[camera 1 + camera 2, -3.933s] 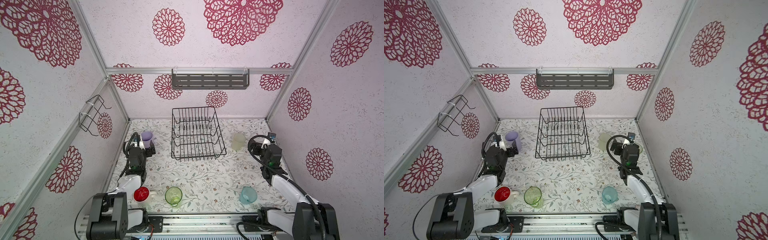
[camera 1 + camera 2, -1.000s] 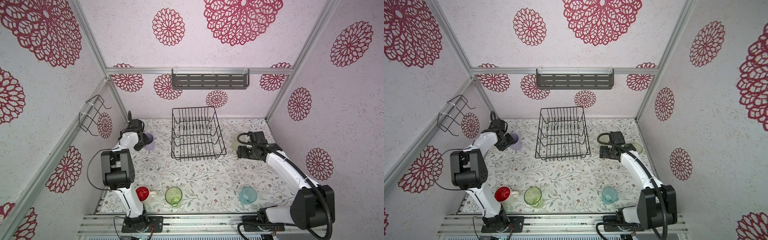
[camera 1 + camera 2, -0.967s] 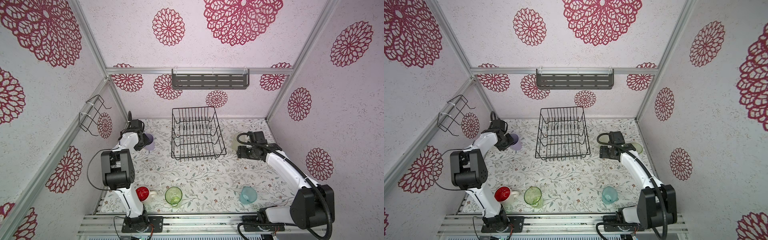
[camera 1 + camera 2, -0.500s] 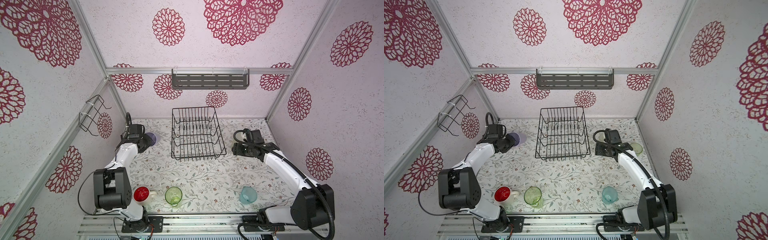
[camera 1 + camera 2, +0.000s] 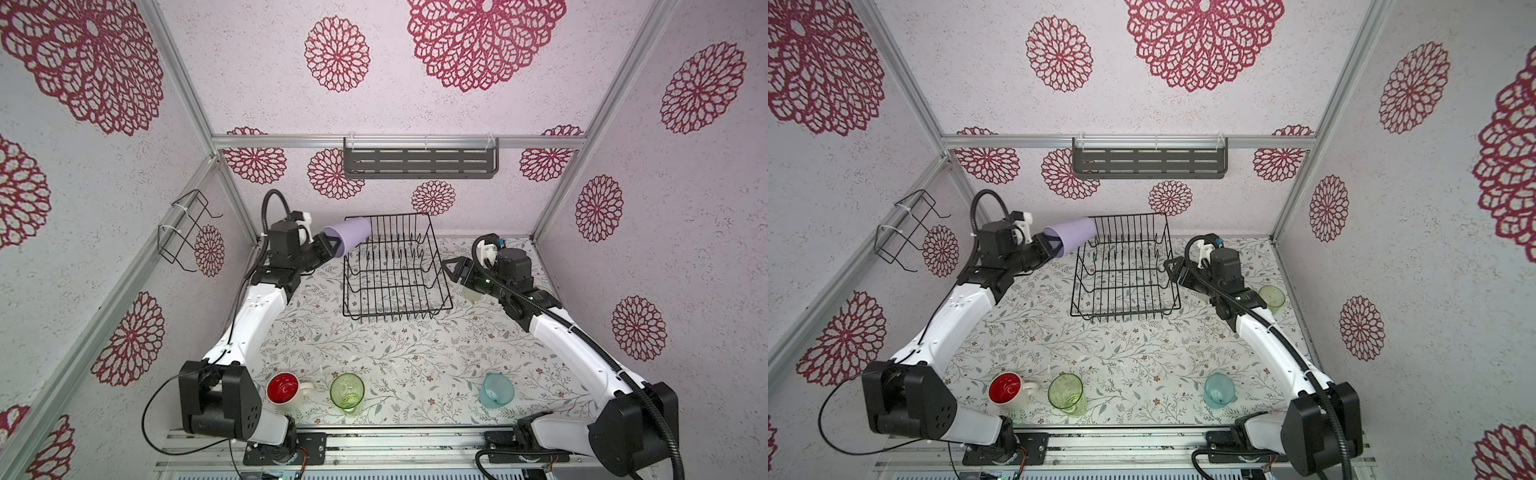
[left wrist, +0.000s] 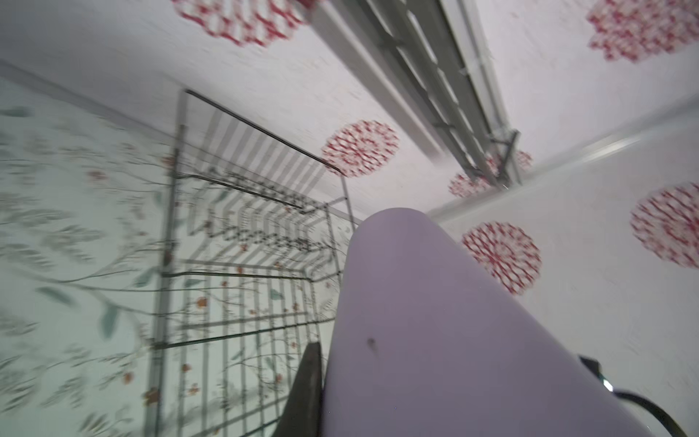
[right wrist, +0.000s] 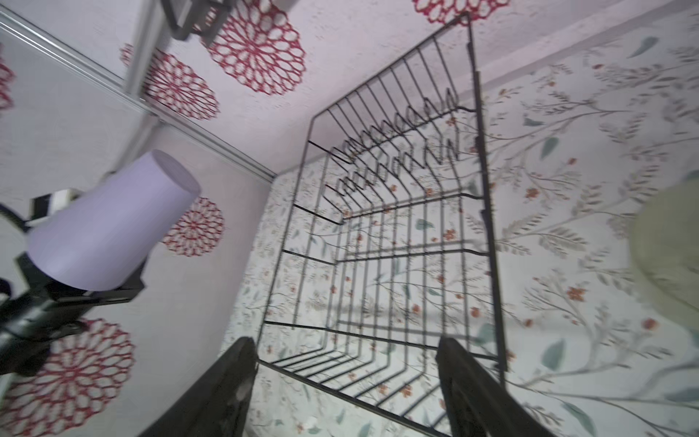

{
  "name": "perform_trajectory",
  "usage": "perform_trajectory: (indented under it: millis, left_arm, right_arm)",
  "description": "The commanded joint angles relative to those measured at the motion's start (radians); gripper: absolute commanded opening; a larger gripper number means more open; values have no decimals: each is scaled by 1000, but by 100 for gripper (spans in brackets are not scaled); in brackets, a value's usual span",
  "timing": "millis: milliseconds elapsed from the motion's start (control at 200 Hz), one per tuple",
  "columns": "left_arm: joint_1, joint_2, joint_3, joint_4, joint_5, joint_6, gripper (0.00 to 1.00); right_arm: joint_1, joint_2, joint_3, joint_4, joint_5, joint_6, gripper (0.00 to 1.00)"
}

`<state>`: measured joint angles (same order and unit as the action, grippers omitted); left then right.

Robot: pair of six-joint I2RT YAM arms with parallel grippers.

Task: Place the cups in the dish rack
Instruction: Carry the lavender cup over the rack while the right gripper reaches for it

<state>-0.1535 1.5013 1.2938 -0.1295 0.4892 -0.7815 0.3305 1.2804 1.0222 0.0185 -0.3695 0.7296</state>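
A black wire dish rack (image 5: 397,272) sits toward the back of the floral surface (image 5: 395,345). A lilac tumbler (image 5: 351,237) is held aloft, tipped sideways, its base at the rack's far left corner. Along the front edge stand a red-lined white mug (image 5: 283,388), a green patterned glass (image 5: 347,391) and a teal cup (image 5: 496,390). Right of the rack stand a pale green tumbler (image 5: 1272,297) and a partly hidden whitish tumbler (image 5: 473,296).

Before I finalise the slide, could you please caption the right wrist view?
Open right gripper faces the dish rack; left gripper holds the lilac tumbler aloft.
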Motion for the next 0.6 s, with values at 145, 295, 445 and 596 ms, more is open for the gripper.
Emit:
perform_trajectory:
  millis: [145, 295, 445, 596]
  left_arm:
    - [-126, -6, -22, 244, 226, -29, 1]
    - [-172, 20, -31, 276, 309, -39, 1]
    - [-212, 44, -28, 284, 324, -66, 5]
    - [-230, 69, -34, 338, 353, -130, 5]
  right_arm:
    - [7, -61, -68, 357, -113, 292, 92]
    - [11, -16, -89, 565, -251, 429, 99]
    - [33, 16, -120, 782, -308, 528, 99]
    - [57, 33, -118, 847, -332, 511, 99]
